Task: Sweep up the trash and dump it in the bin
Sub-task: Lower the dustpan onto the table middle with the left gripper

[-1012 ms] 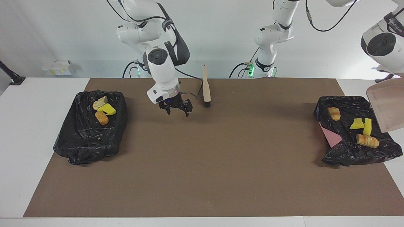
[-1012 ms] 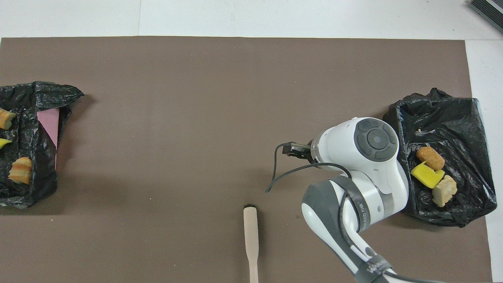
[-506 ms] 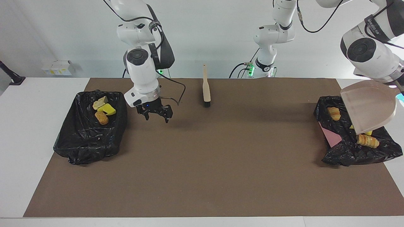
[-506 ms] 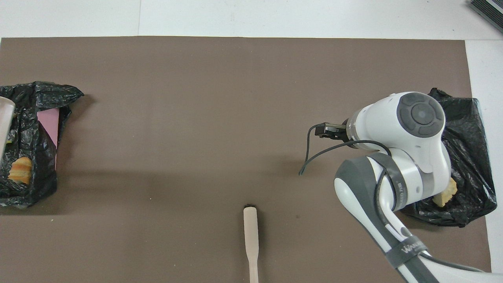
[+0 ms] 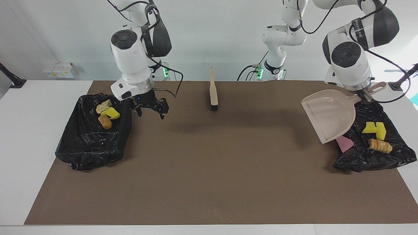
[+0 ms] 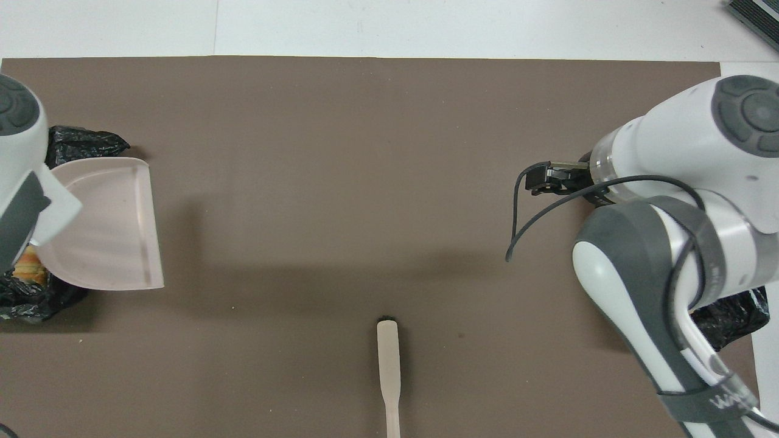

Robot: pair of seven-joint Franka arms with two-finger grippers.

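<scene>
Trash lies in two black-bagged bins. The bin (image 5: 88,147) at the right arm's end holds a tan lump (image 5: 104,106), a yellow chunk (image 5: 111,113) and a brown lump (image 5: 105,122). The bin (image 5: 365,160) at the left arm's end holds two yellow chunks (image 5: 369,128) and a bread lump (image 5: 380,146). My left gripper (image 5: 367,94) is shut on the handle of the beige dustpan (image 5: 329,114), held tilted in the air over the mat beside that bin; the pan also shows in the overhead view (image 6: 106,225). My right gripper (image 5: 150,109) is open and empty, up beside the other bin, and shows in the overhead view (image 6: 548,179).
The beige brush (image 5: 213,89) lies on the brown mat (image 5: 209,169) near the robots, midway between the arms; it also shows in the overhead view (image 6: 388,371). A pink bin wall (image 5: 344,143) shows under the bag. White table borders the mat.
The left arm swung the dustpan from over its bin out toward the table's middle. The right gripper moved, open, away from the brush toward the bin at its end.
</scene>
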